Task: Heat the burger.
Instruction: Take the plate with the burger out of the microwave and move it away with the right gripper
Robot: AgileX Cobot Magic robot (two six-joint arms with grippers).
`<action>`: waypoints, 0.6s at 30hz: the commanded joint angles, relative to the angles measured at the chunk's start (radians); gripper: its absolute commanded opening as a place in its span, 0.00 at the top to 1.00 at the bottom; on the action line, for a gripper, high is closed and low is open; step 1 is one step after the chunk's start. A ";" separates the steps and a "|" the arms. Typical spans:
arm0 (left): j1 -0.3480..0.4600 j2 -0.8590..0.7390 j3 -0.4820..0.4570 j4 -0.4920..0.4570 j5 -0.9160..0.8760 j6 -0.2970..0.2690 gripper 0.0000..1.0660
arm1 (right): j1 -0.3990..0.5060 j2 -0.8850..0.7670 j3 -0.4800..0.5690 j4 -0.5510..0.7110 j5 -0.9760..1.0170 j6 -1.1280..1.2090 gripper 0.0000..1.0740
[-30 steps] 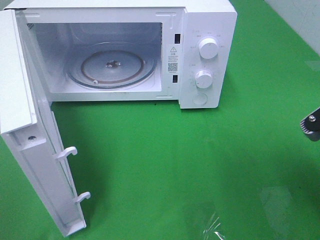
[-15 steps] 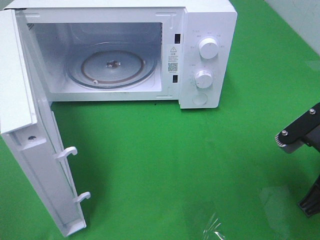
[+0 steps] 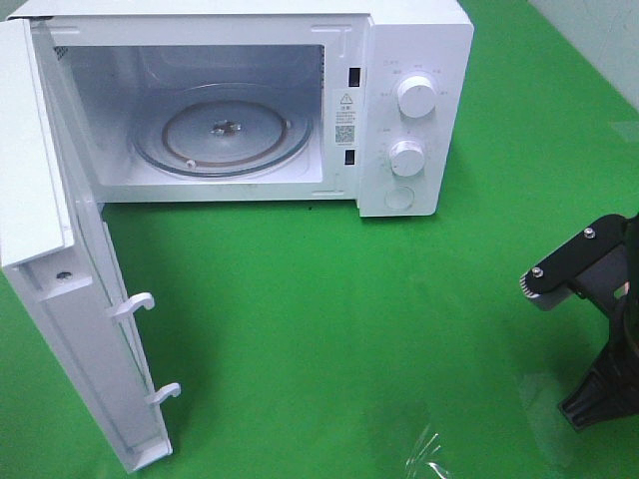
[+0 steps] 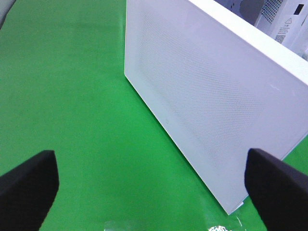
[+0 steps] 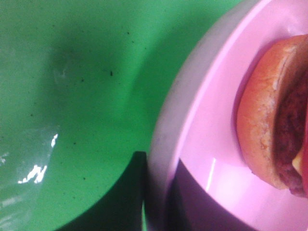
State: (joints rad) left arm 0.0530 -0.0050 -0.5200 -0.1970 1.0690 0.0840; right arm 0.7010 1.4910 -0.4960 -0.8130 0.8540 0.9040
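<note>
In the right wrist view the burger (image 5: 269, 125) lies on a pink plate (image 5: 211, 120), showing its golden bun and brown patty. My right gripper (image 5: 161, 192) is shut on the plate's rim, one dark finger on each side of it. Plate and burger are out of the exterior high view, where only the right arm (image 3: 584, 329) shows at the right edge. My left gripper (image 4: 154, 192) stands wide open, with nothing between its fingers, facing the outer face of the microwave door (image 4: 202, 96).
The white microwave (image 3: 419, 30) stands at the back with its door (image 3: 60, 299) swung open to the left. Its glass turntable (image 3: 225, 135) is bare. A glint of clear film (image 3: 429, 454) lies on the green cloth near the front edge.
The right arm has come in from the right edge, moving left over the green cloth. Microwave and door have not moved.
</note>
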 commanded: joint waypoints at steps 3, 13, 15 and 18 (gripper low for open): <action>-0.005 -0.016 0.002 -0.008 -0.006 -0.004 0.08 | -0.006 0.049 -0.002 -0.068 0.038 0.032 1.00; -0.005 -0.016 0.002 -0.008 -0.006 -0.004 0.08 | -0.006 0.140 -0.002 -0.079 -0.028 0.075 1.00; -0.005 -0.016 0.002 -0.008 -0.006 -0.004 0.08 | -0.022 0.147 -0.002 -0.085 -0.043 0.083 1.00; -0.005 -0.016 0.002 -0.008 -0.006 -0.004 0.08 | -0.050 0.159 -0.002 -0.090 -0.062 0.088 1.00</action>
State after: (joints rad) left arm 0.0530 -0.0050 -0.5200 -0.1970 1.0690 0.0840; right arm 0.6760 1.6400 -0.4970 -0.8550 0.7560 0.9730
